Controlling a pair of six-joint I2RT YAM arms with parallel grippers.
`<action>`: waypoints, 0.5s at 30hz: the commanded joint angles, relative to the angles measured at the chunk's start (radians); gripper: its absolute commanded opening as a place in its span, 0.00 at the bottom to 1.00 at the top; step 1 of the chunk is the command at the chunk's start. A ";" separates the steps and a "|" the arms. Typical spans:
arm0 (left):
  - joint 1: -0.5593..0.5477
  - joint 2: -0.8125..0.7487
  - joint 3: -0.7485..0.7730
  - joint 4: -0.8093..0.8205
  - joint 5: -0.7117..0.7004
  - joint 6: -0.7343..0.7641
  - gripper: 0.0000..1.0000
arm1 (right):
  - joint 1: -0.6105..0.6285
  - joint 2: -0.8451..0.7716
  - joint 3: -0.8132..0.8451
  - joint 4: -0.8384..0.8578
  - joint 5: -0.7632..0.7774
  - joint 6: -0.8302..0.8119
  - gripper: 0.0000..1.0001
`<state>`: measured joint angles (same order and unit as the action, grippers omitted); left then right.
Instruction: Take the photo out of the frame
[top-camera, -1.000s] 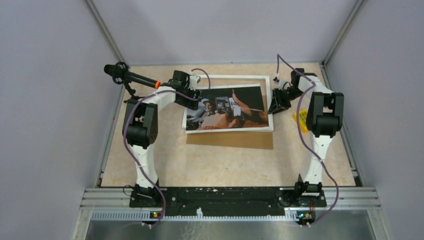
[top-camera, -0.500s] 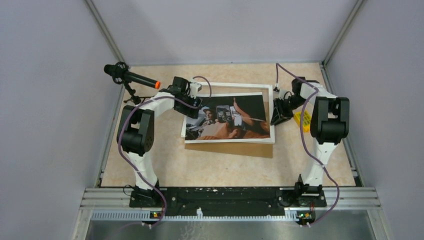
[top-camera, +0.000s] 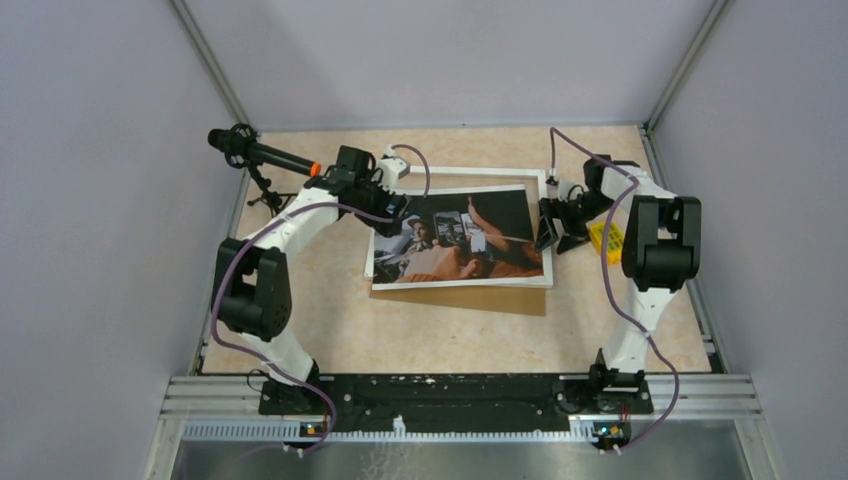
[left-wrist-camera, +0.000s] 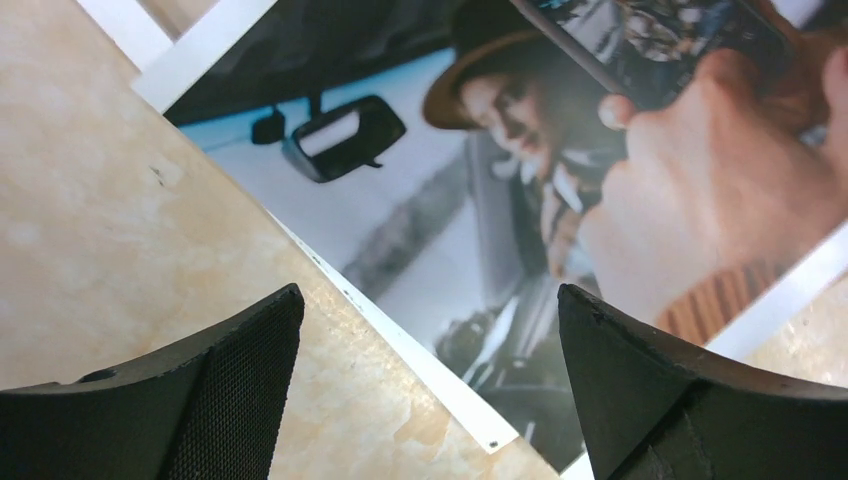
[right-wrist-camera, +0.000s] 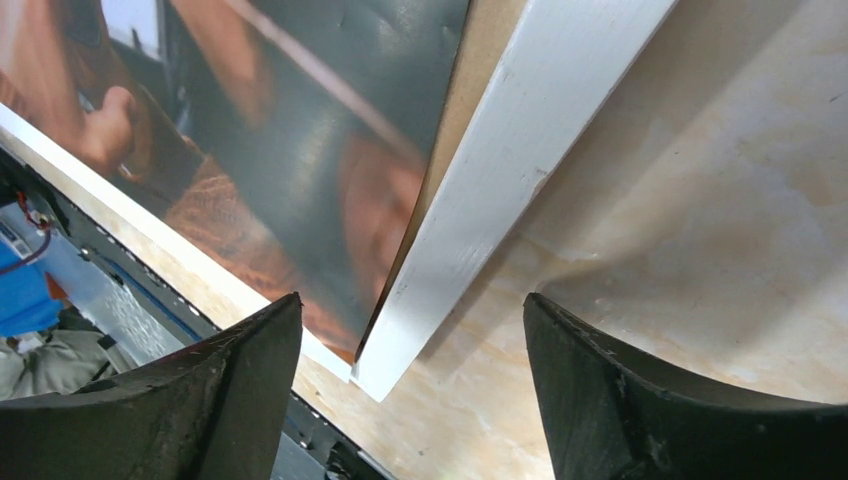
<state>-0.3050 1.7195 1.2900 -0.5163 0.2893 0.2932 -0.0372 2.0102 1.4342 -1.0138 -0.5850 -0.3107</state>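
The photo (top-camera: 460, 235), a dark glossy print of people with orange-brown patches, lies askew on top of the white frame (top-camera: 480, 173) in the middle of the table. My left gripper (top-camera: 388, 212) hangs open over the photo's left edge (left-wrist-camera: 400, 330), with nothing between its fingers (left-wrist-camera: 225, 395). My right gripper (top-camera: 553, 232) is open at the frame's right side. Its jaws straddle the near end of the white frame bar (right-wrist-camera: 500, 190) without touching it, and the photo (right-wrist-camera: 300, 130) lies to the bar's left.
A brown backing board (top-camera: 460, 297) sticks out from under the photo on the near side. A small yellow block (top-camera: 605, 238) lies just right of my right gripper. A black microphone with an orange tip (top-camera: 265, 155) stands at the back left. Grey walls enclose the table.
My right gripper has opened wide and my left has opened a little more. The photo has slid slightly right and toward me. My left arm's elbow has swung out to the left.
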 joint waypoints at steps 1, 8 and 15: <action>-0.029 -0.119 -0.023 -0.090 0.093 0.194 0.99 | -0.020 -0.094 0.015 -0.011 -0.033 -0.002 0.84; -0.085 -0.254 -0.171 -0.268 0.180 0.571 0.99 | -0.054 -0.118 0.031 -0.036 -0.068 -0.018 0.88; -0.264 -0.349 -0.375 -0.104 -0.018 0.642 0.99 | -0.066 -0.125 0.029 -0.038 -0.078 -0.016 0.88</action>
<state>-0.4843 1.4303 1.0019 -0.7204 0.3767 0.8402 -0.0956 1.9419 1.4353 -1.0409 -0.6285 -0.3138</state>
